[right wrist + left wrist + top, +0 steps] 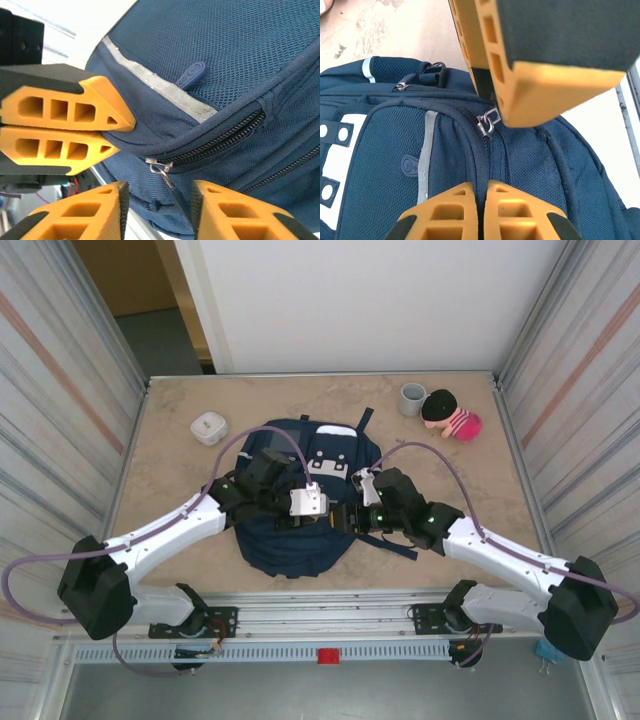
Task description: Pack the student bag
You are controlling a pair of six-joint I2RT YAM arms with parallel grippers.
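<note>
a: where's the student bag (295, 545)?
b: lying flat in the middle of the counter (180, 465), white patch up, with both arms reaching over it.
a: and the left gripper (481, 194)?
b: down on the bag's middle. its jaws are pressed together, tips against the navy fabric on a zip line. i cannot tell whether a fold is nipped between them.
a: the right gripper (159, 194)?
b: just beside the left one, at the same part of the bag. its jaws are apart, one on each side of a metal zipper pull (159, 166) and its cord.
a: anything else around the bag?
b: a small white box (208, 427) sits beyond the bag's far left corner. a grey cup (412, 398) and a plush doll (450, 415) in pink stripes sit beyond its far right. all three are apart from the bag.
</note>
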